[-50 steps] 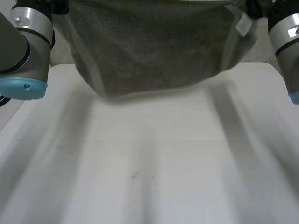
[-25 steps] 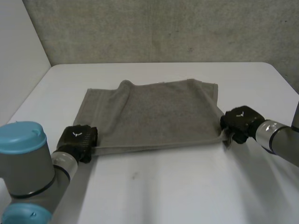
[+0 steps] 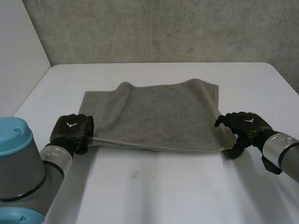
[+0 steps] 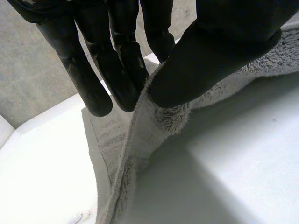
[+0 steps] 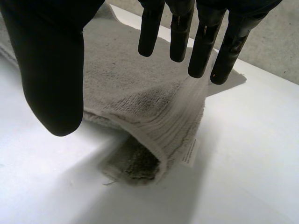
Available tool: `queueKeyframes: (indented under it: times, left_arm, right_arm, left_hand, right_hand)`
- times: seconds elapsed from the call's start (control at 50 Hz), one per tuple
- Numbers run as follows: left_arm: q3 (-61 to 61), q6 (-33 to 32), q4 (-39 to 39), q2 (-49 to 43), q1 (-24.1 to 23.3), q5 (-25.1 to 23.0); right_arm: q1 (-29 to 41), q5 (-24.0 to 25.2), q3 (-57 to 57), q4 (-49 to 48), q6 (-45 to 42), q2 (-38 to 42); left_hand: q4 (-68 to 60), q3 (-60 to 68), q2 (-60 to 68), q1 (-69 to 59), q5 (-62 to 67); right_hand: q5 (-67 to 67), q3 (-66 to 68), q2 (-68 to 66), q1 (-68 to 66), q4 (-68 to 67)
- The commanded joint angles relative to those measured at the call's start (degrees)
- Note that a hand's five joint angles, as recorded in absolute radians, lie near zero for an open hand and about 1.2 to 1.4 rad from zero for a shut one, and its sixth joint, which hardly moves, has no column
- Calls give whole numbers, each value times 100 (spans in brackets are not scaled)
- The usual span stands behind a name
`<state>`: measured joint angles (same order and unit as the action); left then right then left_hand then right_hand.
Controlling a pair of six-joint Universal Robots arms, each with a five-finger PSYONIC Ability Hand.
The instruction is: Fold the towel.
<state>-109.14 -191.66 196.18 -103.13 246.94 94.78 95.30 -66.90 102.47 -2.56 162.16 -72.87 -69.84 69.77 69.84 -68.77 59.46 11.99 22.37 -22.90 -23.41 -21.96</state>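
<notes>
Towel (image 3: pixel 159 116) lies doubled, first fold down; right hand (image 3: pixel 245 125) has just spread, corner dropped beneath its fingertips (image 5: pixel 150 37); left hand (image 3: pixel 72 132) still pinches its corner.

On the table (image 3: pixel 187 186), towel (image 3: pixel 154 123) at centre.

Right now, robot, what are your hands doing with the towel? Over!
Left hand pinching towel at near left corner. Right hand open beside near right corner. Towel lies doubled over on table. Nothing in the way.
</notes>
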Motion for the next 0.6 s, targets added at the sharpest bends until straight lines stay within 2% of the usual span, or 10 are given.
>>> queueKeyframes:
  times: [0.02, 0.22, 0.42, 0.46, 0.48, 0.52, 0.6]
  left_arm:
    - [42, 6, -1, -23, 39, -3]
    - [25, 15, -10, -23, 100, -3]
    - [7, 15, -10, -23, 100, -3]
    - [-10, 15, -10, -23, 100, -3]
    - [-10, 15, -10, -23, 100, -3]
    - [-10, 15, -10, -23, 100, -3]
    - [-37, 15, -10, -15, 170, -3]
  right_arm:
    - [85, -95, 290, -630, 9, 61]
    - [50, -315, 308, -887, -228, 291]
    - [41, -350, 238, -1678, -422, 844]
    - [33, -350, 150, -1757, -387, 958]
    - [32, -350, 150, -1757, -387, 958]
    - [6, -367, 54, -1766, -299, 976]
    - [-29, -376, -8, -1766, -124, 1029]
  left_hand:
    - [-1016, 1023, 1016, -1123, 1054]
    - [-1016, 1023, 1016, -1123, 1054]
    - [-1016, 1023, 1016, -1123, 1054]
    - [-1016, 1023, 1016, -1123, 1054]
    - [-1016, 1023, 1016, -1123, 1054]
    - [-1016, 1023, 1016, -1123, 1054]
    - [-1016, 1023, 1016, -1123, 1054]
  right_hand:
    - [54, 16, 37, 88, -57]
    - [256, 218, -165, -114, -259]
    - [1450, 1412, -1359, -1308, -1453]
    - [2287, 2248, -2196, -2145, -2289]
    - [2291, 2253, -2201, -2149, -2294]
    - [3362, 3323, -3271, -3220, -3364]
    - [4257, 4219, -4166, -4115, -4259]
